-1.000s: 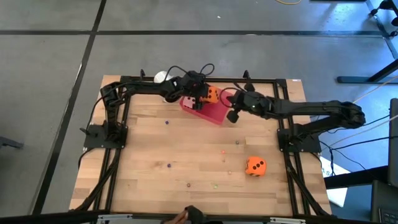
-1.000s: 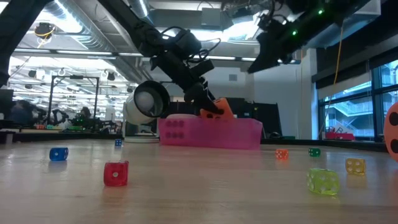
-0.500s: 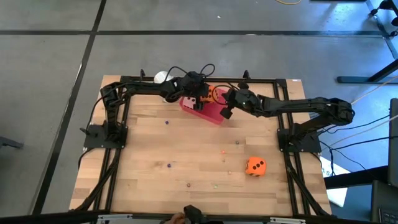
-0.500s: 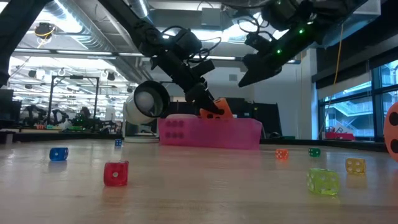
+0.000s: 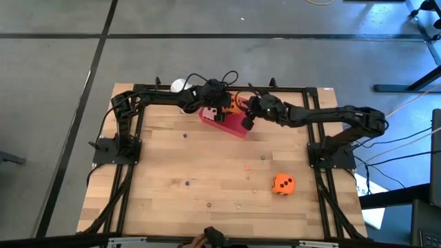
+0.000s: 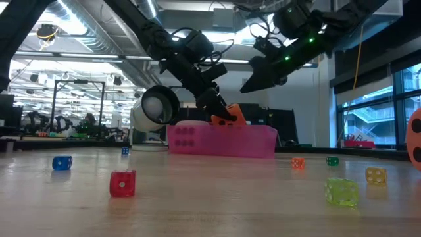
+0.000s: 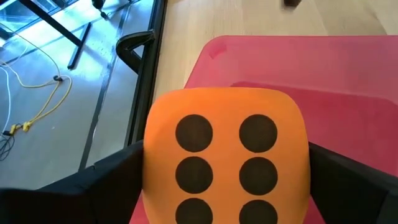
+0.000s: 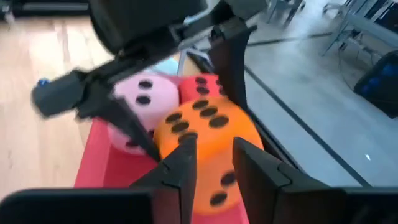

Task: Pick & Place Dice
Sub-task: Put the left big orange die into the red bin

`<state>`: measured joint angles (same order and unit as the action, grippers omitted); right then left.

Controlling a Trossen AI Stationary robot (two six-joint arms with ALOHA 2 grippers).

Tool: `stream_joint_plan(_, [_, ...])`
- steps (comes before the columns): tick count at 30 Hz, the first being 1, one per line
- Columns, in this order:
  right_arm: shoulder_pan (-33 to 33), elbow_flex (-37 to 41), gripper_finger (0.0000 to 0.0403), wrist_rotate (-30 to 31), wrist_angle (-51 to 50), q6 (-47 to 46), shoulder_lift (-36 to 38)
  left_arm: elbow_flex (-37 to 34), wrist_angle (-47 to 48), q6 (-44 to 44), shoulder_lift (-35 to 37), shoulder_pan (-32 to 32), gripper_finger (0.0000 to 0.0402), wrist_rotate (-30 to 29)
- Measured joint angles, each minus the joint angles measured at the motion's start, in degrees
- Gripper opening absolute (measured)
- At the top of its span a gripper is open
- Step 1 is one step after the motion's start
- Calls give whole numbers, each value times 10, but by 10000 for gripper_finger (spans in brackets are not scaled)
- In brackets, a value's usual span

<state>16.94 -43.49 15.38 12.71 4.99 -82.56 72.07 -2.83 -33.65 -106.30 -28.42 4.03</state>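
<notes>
My left gripper point(image 5: 229, 105) is shut on an orange die point(image 7: 227, 155) with dark pips, over the far end of the red-pink tray point(image 5: 233, 126). In the right wrist view a pink die point(image 8: 146, 96) and a red die point(image 8: 202, 84) sit in the tray behind the held one. My right gripper point(image 5: 247, 122) hangs in the air over the tray's right part, close to the held die. Its fingers are a narrow gap apart and touch nothing. A second orange die point(image 5: 282, 184) rests on the table toward the near right. My left gripper pinches the orange die between its two fingers point(image 7: 106, 183), one on each of two opposite side faces point(image 7: 152, 174), with the six-pip face toward the wrist camera. The fingers slant down from the table's left. The tray wall point(image 6: 223, 141) hides the die's underside.
A white cup point(image 5: 179, 85) stands at the far edge, left of the tray. Several tiny coloured dice lie scattered on the wood, among them a red one point(image 6: 122, 183), a blue one point(image 6: 62, 162) and a yellow-green one point(image 6: 342, 192). Black frame rails border the table.
My right gripper has moved toward the table's left and down, from beside the tray's right end to just above the tray, close to the held orange die. The left gripper and its die have stayed in place.
</notes>
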Motion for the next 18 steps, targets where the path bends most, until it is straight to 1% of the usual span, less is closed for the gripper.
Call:
stream_joint_plan(4, [2,0,107,0,55,8,-43,0,0,0,0,0,397,0])
stream_joint_plan(8, [7,0,89,-2,83,26,-73,0,0,7,0,0,399,0])
stream_joint_plan(11, [12,0,70,-36,108,33,-84,0,0,4,0,0,399,0])
stream_joint_plan(14, [17,0,48,-69,150,21,-95,0,0,0,0,0,400,1])
stream_joint_plan(18, [26,0,19,-90,161,16,-109,0,0,0,0,5,400,1])
